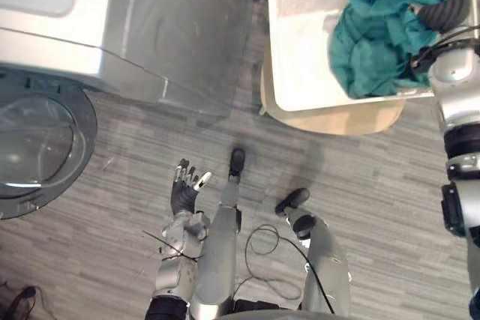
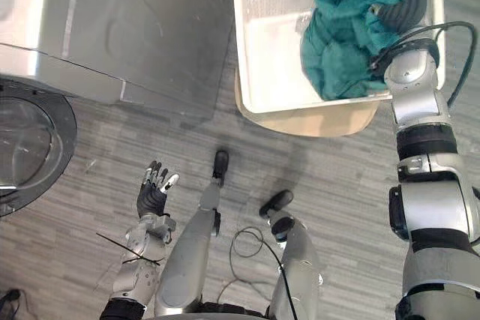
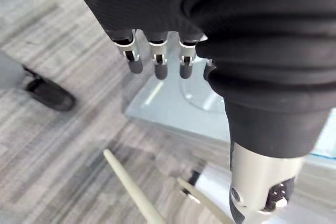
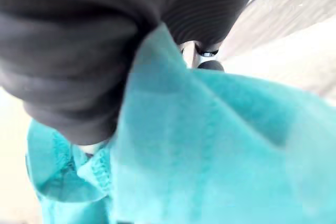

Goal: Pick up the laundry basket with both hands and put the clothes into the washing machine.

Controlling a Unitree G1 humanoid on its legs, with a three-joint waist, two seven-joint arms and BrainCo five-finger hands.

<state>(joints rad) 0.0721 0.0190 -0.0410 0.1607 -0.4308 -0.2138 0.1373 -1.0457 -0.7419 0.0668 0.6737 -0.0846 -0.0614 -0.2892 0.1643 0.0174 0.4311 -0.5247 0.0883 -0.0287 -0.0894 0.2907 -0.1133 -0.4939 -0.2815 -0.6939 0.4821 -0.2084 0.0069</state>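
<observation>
1. Left eye view: the white laundry basket (image 1: 307,58) sits on a tan surface (image 1: 337,119) at the robot's right, not yet lifted. The teal clothes (image 1: 375,43) are heaped at the basket's right side. The right robot hand (image 1: 448,5) is down among them, its dark cover against the cloth. The left robot hand (image 1: 184,189) hangs low over the floor (image 1: 112,260), well apart from the basket and holding nothing. The washing machine (image 1: 172,28) stands at the left with its round door (image 1: 34,148).
2. Right eye view: the layout is the same, and the basket's left side has no hand on it.
3. Left wrist view: the fingers (image 3: 160,64) are straight and loosely spread above the floor.
4. Right wrist view: teal cloth crowds the cover, with one dark fingertip (image 4: 210,65) past it. I cannot tell whether that hand is pinching cloth or lying loose.
5. Risks, as I judge them:
   - Lifting from the right side alone would likely tip the basket off the surface and spill the clothes.
   - Fingers tangled in cloth could drag the garment out early.
   - The left arm has a long reach across, and a mistimed grasp may shove the basket.
</observation>
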